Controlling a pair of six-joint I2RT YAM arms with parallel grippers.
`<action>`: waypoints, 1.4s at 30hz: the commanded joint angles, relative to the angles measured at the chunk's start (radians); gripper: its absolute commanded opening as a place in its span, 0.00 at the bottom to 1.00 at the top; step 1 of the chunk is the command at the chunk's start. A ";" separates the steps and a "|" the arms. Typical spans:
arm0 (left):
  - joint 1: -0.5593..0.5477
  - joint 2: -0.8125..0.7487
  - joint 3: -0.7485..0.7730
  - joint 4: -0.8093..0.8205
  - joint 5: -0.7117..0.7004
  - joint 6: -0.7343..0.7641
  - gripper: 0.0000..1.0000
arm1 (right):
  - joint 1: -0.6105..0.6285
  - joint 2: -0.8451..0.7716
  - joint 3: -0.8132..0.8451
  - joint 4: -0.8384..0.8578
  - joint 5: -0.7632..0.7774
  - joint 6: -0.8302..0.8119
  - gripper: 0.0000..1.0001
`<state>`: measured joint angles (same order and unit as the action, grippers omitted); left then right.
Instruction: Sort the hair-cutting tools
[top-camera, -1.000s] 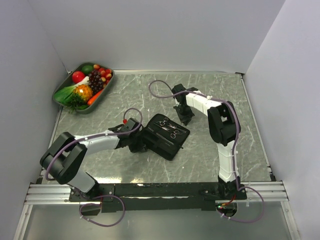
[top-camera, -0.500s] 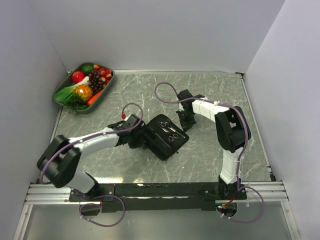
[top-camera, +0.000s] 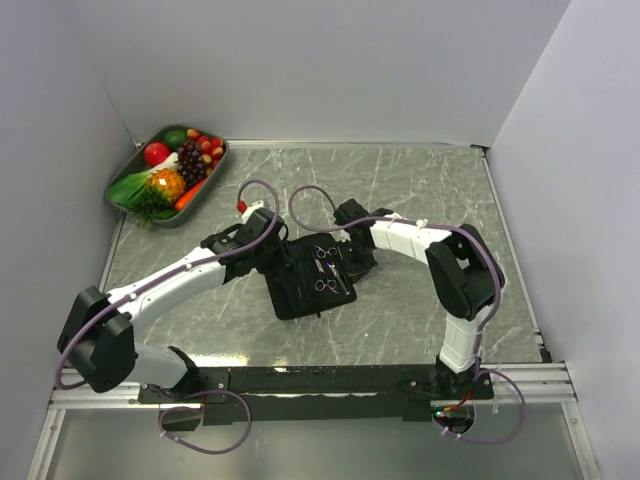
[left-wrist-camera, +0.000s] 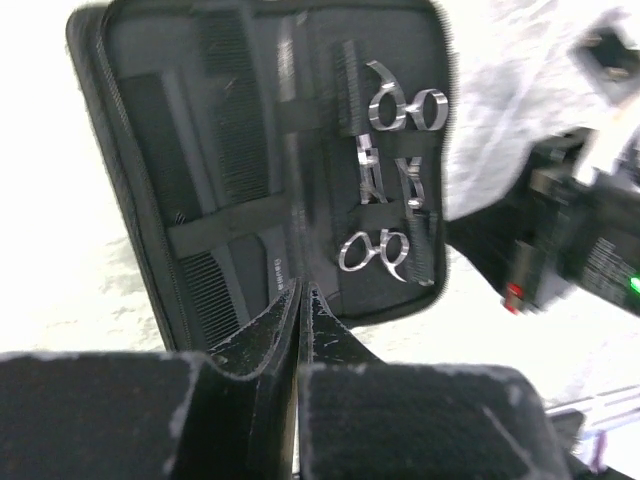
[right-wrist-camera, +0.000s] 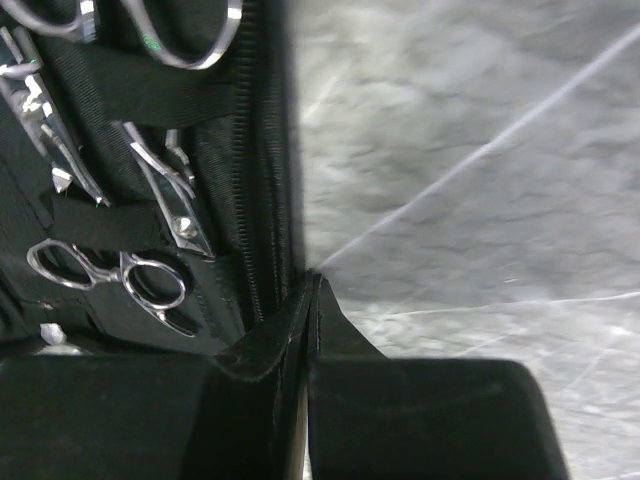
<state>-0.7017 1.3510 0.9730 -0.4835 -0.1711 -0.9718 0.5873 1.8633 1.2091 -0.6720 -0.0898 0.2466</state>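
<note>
The left gripper (left-wrist-camera: 300, 292) and right gripper (right-wrist-camera: 315, 285), each at lower centre of its wrist view, look clamped shut, the left well above the open pouch (left-wrist-camera: 140, 60) and the right at its rim; whether the right pinches fabric is hidden. The scissors (left-wrist-camera: 405, 108) are slightly blurred and the black combs (left-wrist-camera: 238, 120) show plainly.

No text, label or number can be read in any view. The black pouch (left-wrist-camera: 135, 70) shows its straps and zipper clearly.

On the tabletop (top-camera: 420, 190), the opened pouch (top-camera: 300, 292) is laid between the left pincer (top-camera: 270, 258) and the right pincer (top-camera: 355, 262). The first scissors (left-wrist-camera: 405, 108) and the second scissors (left-wrist-camera: 375, 252) are strapped in the half nearer the right pincer. The combs (left-wrist-camera: 235, 110) are kept ahead-left of the left pincer. A tray (top-camera: 110, 188) is set well ahead-left of it.
</note>
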 joint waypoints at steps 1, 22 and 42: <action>-0.004 -0.004 0.035 -0.043 -0.025 0.018 0.06 | 0.043 -0.047 -0.065 0.022 -0.048 0.072 0.00; 0.288 -0.245 -0.353 0.031 0.061 -0.119 0.01 | -0.010 -0.076 -0.103 0.094 0.114 0.203 0.00; 0.301 0.034 -0.585 0.652 0.278 -0.245 0.01 | -0.089 0.005 -0.059 0.205 -0.091 0.114 0.00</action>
<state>-0.4030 1.3281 0.4263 0.0475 0.0681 -1.1980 0.5011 1.8267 1.1610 -0.5659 -0.0490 0.3866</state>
